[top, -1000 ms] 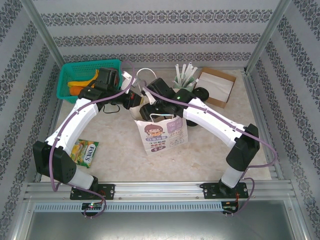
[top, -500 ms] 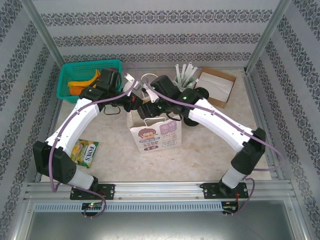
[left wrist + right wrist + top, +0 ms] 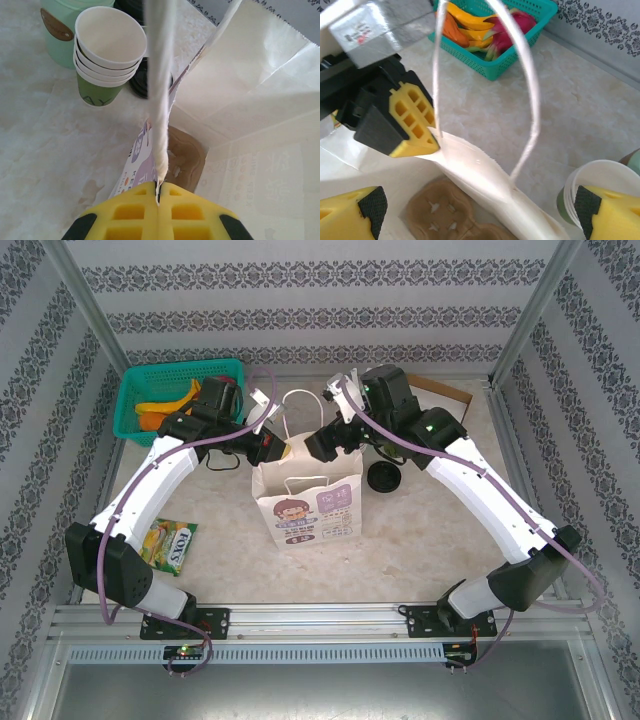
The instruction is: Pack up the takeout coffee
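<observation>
While left claw point(image 3: 158, 194) pinches paper bag point(image 3: 308, 502), right claw point(image 3: 324, 439) gapes; marbled tabletop point(image 3: 425, 540); patterned wallpaper point(image 3: 320, 320) around.

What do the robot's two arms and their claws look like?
The left arm and right arm are white shells with black joints and bases, a purple cable running along each. The left claw and right claw have yellow fingers moulded with a grid of square recesses, and black pads.

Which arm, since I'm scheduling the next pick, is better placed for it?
Right. The right gripper is open and empty above the paper bag, likely free to reach; the left gripper is shut on the bag's rim, holding it open.
</observation>
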Controlling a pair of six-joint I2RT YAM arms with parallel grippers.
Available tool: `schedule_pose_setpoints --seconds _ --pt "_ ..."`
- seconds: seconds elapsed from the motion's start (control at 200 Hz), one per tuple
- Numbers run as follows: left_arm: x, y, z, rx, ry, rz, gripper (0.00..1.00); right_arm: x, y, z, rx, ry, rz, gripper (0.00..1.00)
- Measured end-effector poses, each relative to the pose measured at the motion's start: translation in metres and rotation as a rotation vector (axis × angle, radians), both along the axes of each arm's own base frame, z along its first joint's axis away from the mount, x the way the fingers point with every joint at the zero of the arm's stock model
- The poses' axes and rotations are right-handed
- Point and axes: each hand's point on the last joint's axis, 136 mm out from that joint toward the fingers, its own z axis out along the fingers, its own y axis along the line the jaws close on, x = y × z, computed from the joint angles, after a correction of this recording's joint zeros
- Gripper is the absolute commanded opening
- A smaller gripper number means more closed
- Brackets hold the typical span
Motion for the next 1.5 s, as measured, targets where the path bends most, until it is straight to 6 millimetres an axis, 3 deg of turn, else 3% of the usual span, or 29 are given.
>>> schedule_pose_setpoints --seconds 0.17,0.42,0.54,0.824,1.074,1.174,1.324,1.374,1.499 --pt "-0.002 -0.001 0.001 -0.009 -0.002 -0.013 0.00 0.008 -0.003 -0.011 -0.017 -0.005 0.082 0.90" --pt "-0.003 -0.003 0.003 -0.019 -0.002 -0.026 0.02 0.008 0.010 -0.048 -0.101 0.048 0.237 0.83" --pt "-0.004 -0.004 0.003 -0.023 -0.001 -0.031 0.03 0.011 0.016 -0.058 -0.122 0.071 0.282 0.64" --pt "-0.006 -0.003 0.002 -0.019 0.007 -0.033 0.05 0.010 0.017 -0.063 -0.104 0.117 0.329 0.44" --pt "-0.006 -0.003 0.002 -0.019 0.005 -0.034 0.09 0.008 0.016 -0.061 -0.094 0.120 0.341 0.20" --pt "-0.007 -0.004 0.003 -0.025 0.006 -0.039 0.16 0.007 0.015 -0.061 -0.093 0.118 0.340 0.11" --pt "-0.010 -0.007 0.009 -0.052 -0.004 -0.063 0.38 0.003 0.013 -0.060 -0.085 0.114 0.329 0.00" --pt "-0.012 -0.007 0.014 -0.061 -0.015 -0.062 0.42 0.002 0.011 -0.060 -0.082 0.112 0.318 0.00" --pt "-0.017 -0.002 0.031 -0.072 -0.089 -0.039 0.67 0.002 0.008 -0.059 -0.073 0.117 0.252 0.00"
